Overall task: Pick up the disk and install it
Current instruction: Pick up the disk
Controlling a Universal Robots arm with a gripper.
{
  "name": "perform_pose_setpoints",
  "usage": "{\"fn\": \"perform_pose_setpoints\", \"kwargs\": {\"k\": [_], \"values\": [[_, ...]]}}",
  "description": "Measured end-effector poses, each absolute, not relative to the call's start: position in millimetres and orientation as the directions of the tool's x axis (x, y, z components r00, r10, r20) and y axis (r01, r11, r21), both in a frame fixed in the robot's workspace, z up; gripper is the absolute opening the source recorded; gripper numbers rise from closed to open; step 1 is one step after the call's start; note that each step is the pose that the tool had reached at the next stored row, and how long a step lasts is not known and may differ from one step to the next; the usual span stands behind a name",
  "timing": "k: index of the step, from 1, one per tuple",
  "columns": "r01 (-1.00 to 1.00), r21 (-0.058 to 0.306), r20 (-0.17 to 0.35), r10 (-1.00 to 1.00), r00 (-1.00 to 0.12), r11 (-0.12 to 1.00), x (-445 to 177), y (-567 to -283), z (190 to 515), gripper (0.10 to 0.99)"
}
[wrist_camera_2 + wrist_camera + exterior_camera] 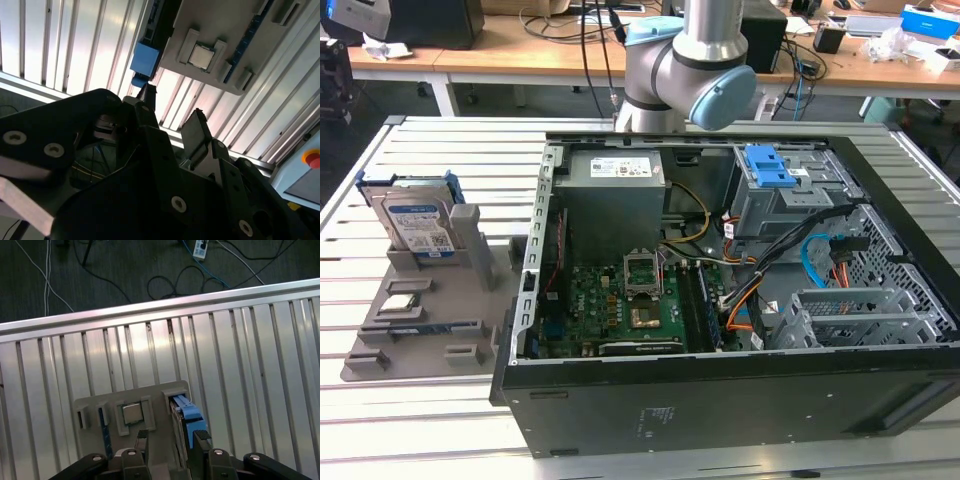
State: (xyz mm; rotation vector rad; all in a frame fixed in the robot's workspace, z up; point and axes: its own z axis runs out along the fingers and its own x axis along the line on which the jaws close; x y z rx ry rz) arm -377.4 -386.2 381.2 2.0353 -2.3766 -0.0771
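One disk (418, 226), standing on edge, slotted in grey holder (440, 288)

Both wrist views above grey tray (88, 409)

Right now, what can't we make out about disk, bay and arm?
Disk lower half: exterior view, hidden by grey holder.
Disk label: first wrist view, edge-on; gripper covers its near end.
Bay interior: exterior view, hidden by its metal walls and cables.
Arm: exterior view, cut off by top edge.
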Motion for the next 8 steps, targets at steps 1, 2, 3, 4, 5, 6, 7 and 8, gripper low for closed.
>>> {"fn": "perform_pose_setpoints", "kwargs": {"k": [1,2,3,4,5,6,7,8], "values": [[-0.987,0.045,-0.023,-0.988,-0.154,0.153,-377.2,-386.2,380.9,0.482],[-0.987,0.045,-0.023,-0.988,-0.154,0.153,-376.8,-386.2,380.5,0.482],[-0.987,0.045,-0.023,-0.988,-0.154,0.153,-376.6,-386.1,380.0,0.482],[-0.987,0.045,-0.023,-0.988,-0.154,0.153,-376.1,-386.1,378.7,0.482],[-0.987,0.045,-0.023,-0.988,-0.154,0.153,-375.7,-385.9,377.7,0.482],[-0.987,0.045,-0.023,-0.988,-0.154,0.153,-375.2,-385.8,376.2,0.482],[-0.987,0.045,-0.023,-0.988,-0.154,0.153,-374.8,-385.7,375.1,0.482],[-0.987,0.045,-0.023,-0.988,-0.154,0.153,-374.6,-385.6,374.3,0.482]]}}
